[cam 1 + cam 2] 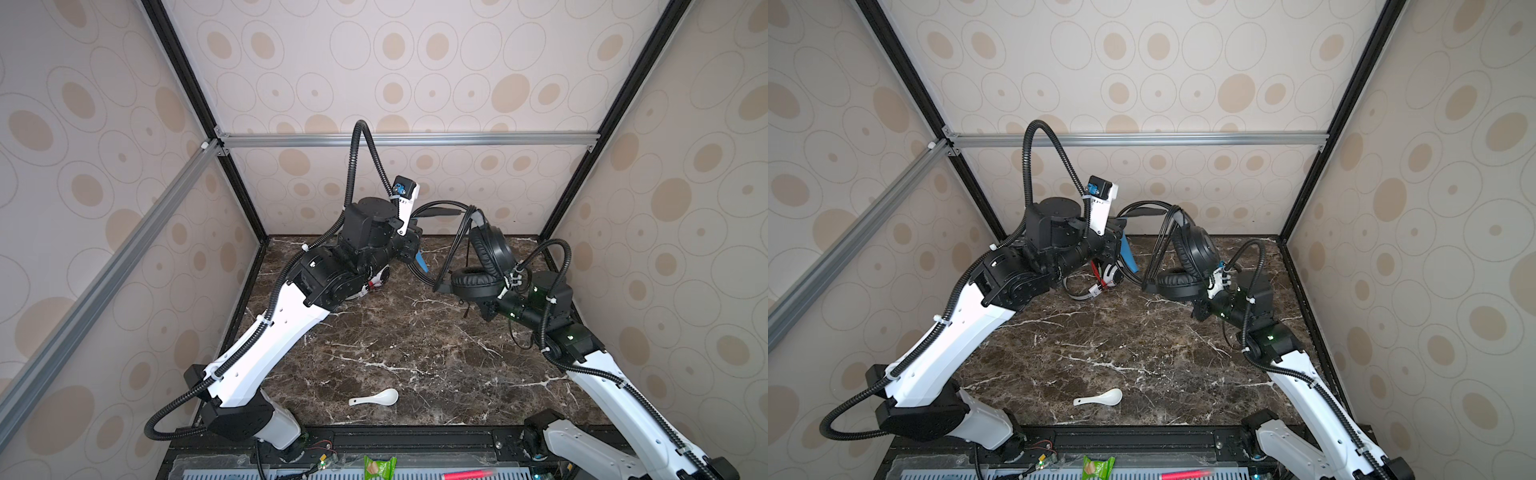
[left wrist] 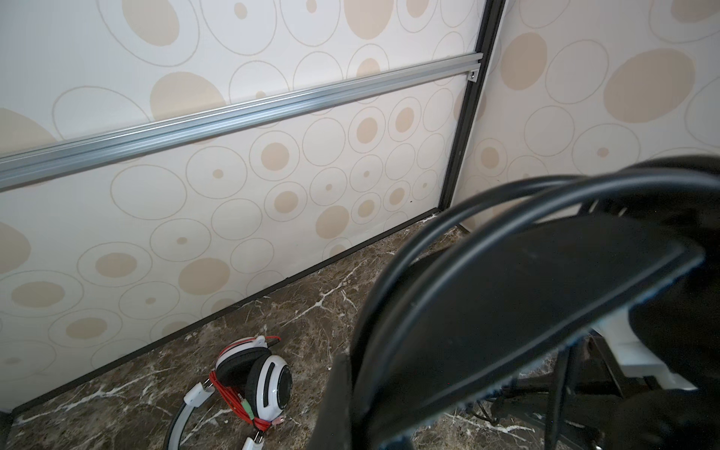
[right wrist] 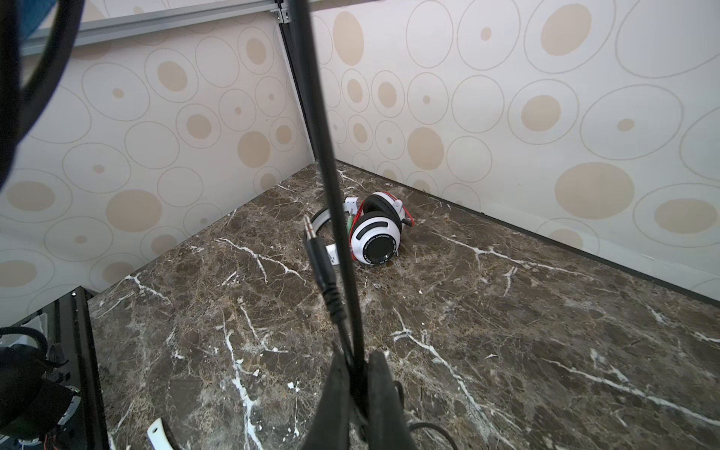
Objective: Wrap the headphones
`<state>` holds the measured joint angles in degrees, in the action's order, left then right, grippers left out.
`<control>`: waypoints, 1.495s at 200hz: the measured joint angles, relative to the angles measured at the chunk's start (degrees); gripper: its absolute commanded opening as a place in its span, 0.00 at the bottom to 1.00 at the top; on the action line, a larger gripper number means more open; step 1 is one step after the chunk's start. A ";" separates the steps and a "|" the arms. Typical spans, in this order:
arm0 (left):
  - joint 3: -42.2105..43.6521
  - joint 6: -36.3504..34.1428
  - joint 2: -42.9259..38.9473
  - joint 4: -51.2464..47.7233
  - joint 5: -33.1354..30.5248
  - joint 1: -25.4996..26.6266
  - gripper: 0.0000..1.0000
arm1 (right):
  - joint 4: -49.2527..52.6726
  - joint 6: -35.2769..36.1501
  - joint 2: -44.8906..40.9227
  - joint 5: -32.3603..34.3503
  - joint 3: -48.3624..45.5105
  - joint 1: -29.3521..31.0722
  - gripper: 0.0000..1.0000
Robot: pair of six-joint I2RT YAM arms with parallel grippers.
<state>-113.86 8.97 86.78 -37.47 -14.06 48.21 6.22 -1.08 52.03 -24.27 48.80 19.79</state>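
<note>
Right wrist view: our right gripper [image 3: 356, 374] pinches the black cord [image 3: 323, 156], its plug [image 3: 317, 249] dangling loose. Our left gripper [image 1: 417, 253] clamps the black headset [image 1: 486, 253], raised far right; we judge it partly wound. The white headset [image 3: 376, 233] lies far, left of centre, its cord bundled.

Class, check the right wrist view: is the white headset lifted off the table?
No, the white headset lies on the table, near the corner of the walls.

On the counter [image 1: 415, 353], the lying headset [image 1: 1111, 274] sits rear left, near the back wall [image 1: 457, 178]. The raised headset [image 1: 486, 257] is to its right, between the left tool [image 1: 415, 249] and the right tool [image 3: 356, 362]; its cord [image 3: 322, 156] enters the right tool. The spoon [image 1: 376, 397] lies front centre.
</note>
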 measured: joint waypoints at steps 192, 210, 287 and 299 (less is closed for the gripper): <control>4.87 1.36 -1.42 -1.70 -1.01 -2.29 0.00 | -5.53 -4.61 -3.63 -3.30 -9.75 -5.99 0.03; 4.87 1.36 -1.42 -1.70 -0.74 -2.47 0.00 | -5.16 -3.80 -3.63 -3.91 -9.75 -5.99 0.04; 6.12 1.81 -1.62 -1.03 -0.22 -2.91 0.00 | -0.79 -0.28 -3.48 -5.68 -7.76 -5.99 0.06; 6.40 1.92 -1.64 -0.87 -0.15 -2.99 0.00 | -0.35 -0.02 -3.61 -5.64 -7.76 -5.99 0.06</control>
<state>-107.46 10.90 85.14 -38.35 -14.22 45.21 5.87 -1.10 48.42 -29.91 41.04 13.80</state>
